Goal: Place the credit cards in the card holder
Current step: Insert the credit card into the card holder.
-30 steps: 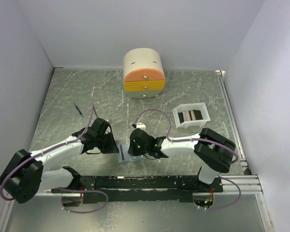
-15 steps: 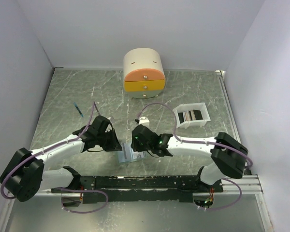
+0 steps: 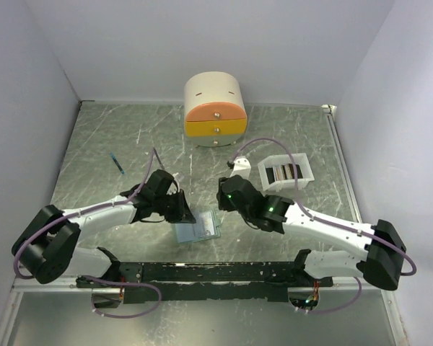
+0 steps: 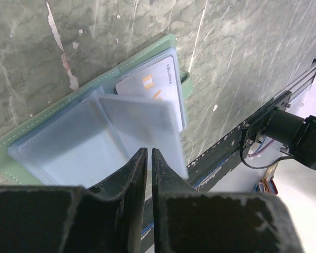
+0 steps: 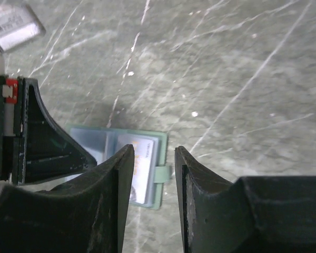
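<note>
Nearest us, the card holder (image 4: 95, 129) lies open on the tabletop (image 3: 101, 130) just beyond the arm bases, its pale blue pockets facing up. Our left gripper (image 4: 146, 154) has its fingers drawn almost together on the edge of one translucent pocket leaf, which stands raised off the others. We judge it is clamped on that leaf to hold the pockets spread. One pale card with orange lettering (image 4: 150, 87) already sits in a pocket on the holder's right half, beside the small closing tab. Just beyond and to the right, our right gripper (image 5: 151, 153) hovers above the bare tabletop with its fingers apart and nothing between them, clear of the holder. Farther right sits the white tray (image 3: 304, 167), with more credit cards (image 3: 283, 173) in it. At the far side stands the round drawer box (image 3: 215, 108), no part of this job

We judge the step in hand to be the trip for the next card: one is stowed, more wait. The next move calls for carrying the right gripper to the tray, coming down over a single card and pinching it alone, while the left holds the pocket open
</note>
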